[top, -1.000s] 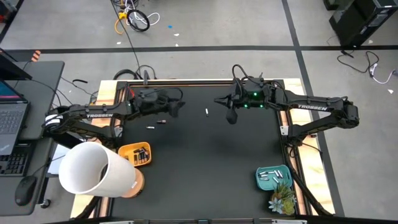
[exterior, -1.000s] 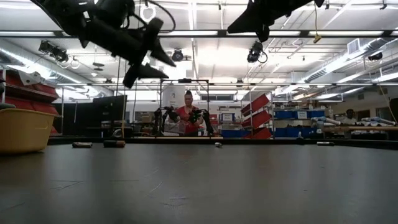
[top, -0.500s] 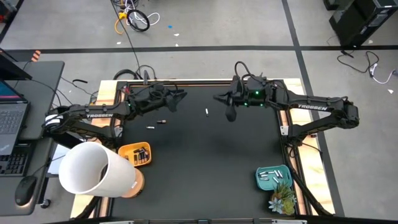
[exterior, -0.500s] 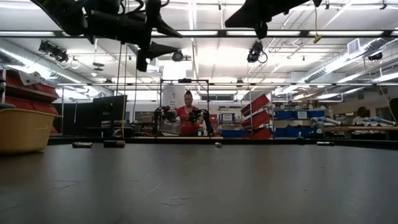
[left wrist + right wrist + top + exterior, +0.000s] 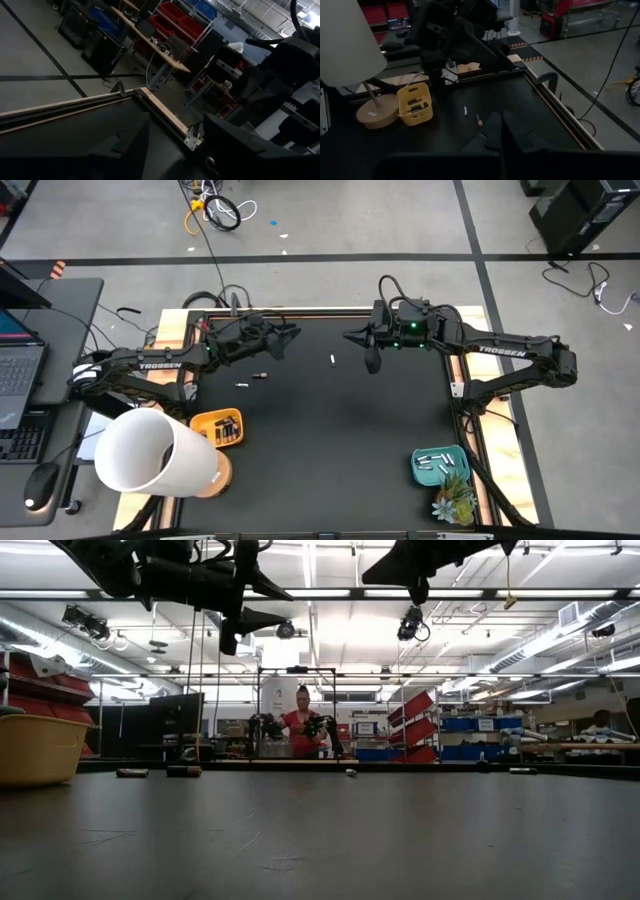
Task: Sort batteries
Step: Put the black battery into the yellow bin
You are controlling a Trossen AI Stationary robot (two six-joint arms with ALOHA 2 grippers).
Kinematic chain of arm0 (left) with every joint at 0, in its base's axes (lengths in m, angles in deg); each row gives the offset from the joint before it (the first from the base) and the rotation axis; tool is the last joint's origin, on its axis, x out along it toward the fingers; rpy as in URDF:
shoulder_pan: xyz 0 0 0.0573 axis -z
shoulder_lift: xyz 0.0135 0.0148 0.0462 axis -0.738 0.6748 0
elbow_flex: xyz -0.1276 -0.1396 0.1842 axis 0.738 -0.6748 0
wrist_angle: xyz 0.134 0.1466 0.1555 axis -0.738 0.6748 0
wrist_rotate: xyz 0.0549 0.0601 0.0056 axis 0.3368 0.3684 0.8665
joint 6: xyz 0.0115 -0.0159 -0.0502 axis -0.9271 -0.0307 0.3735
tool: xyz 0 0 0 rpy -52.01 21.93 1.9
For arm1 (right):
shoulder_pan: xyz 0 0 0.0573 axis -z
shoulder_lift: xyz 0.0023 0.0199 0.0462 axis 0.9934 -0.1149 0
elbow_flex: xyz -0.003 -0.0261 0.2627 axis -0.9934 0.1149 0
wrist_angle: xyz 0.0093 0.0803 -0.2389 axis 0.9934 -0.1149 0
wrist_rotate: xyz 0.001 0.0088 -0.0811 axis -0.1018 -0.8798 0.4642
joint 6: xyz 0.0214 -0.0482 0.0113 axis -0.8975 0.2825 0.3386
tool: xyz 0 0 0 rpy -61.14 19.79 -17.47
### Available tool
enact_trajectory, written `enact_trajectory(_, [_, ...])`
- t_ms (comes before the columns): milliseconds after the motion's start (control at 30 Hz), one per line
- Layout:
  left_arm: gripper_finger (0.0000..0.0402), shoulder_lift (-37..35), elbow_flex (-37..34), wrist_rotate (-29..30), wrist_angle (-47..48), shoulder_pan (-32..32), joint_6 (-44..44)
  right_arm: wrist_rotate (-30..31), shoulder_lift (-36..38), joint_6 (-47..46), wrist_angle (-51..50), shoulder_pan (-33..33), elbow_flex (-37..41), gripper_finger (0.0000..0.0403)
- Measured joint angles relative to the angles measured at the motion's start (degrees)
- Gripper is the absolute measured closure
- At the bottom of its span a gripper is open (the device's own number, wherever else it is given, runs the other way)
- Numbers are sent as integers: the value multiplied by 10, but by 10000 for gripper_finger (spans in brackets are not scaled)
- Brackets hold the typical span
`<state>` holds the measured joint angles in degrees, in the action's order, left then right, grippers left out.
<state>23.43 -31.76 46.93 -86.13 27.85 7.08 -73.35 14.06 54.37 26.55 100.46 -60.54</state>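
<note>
A yellow bin (image 5: 218,429) and a teal tray (image 5: 437,466) are sitting on the black table (image 5: 330,430) — batteries (image 5: 333,360) showing white.

A big white lamp shade (image 5: 150,452) on a round wooden base (image 5: 376,113) stands at the near left of the black table (image 5: 330,440). A small green plant (image 5: 454,502) sits at the near right corner. A person in red (image 5: 303,732) stands far behind.
</note>
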Motion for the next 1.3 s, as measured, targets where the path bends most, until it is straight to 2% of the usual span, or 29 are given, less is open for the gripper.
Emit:
enact_trajectory(233, [199,0,0,0,0,0,0,12,0,35,17,6,0,403])
enact_trajectory(633, [199,0,0,1,-1,0,-3,-28,1,41,17,22,0,403])
enact_trajectory(733, [199,2,0,54,-36,0,6,-35,1,28,17,21,0,403])
enact_trajectory(833, [199,3,0,89,-79,-2,95,-35,1,12,15,15,0,403])
enact_trajectory(967, [199,2,0,36,-53,-12,154,-48,1,13,13,13,0,403])
enact_trajectory(1200, [199,5,0,18,49,-7,238,-63,1,21,11,18,0,403])
enact_trajectory(1300, [199,21,1,-41,48,-10,239,-63,1,25,11,18,0,403])
